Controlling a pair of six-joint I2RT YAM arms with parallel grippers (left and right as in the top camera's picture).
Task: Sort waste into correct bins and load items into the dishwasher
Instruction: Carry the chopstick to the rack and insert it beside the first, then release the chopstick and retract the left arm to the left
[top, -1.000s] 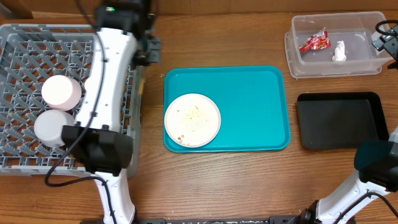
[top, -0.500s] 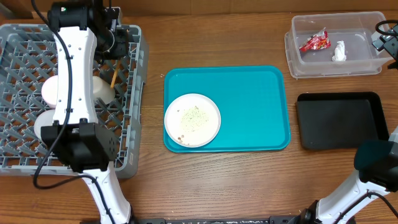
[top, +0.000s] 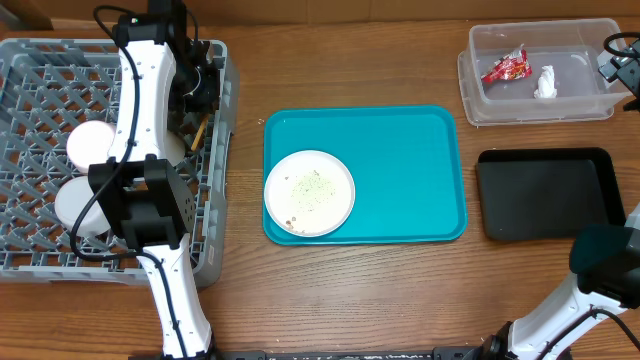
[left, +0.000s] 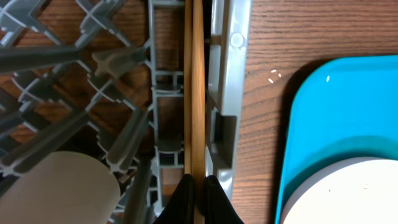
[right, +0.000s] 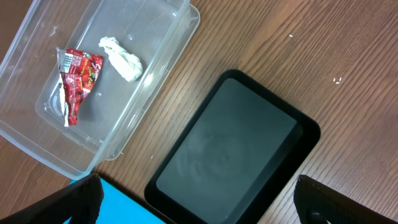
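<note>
Thin wooden chopsticks (left: 193, 93), pinched in my left gripper (left: 196, 186), have just shifted right to line up along the right wall inside the large grey lattice plastic dish rack (left: 227, 74), so I judge release next; right gripper (right: 199, 202) hangs wide.

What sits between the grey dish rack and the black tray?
In the overhead view, the teal tray, carrying a white plate with food scraps.

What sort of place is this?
Probably a staged dish-clearing bench: a square grey plastic dish rack, a teal rectangular tray holding a food-flecked white plate, and a clear plastic waste tub, all on a wooden table.
</note>
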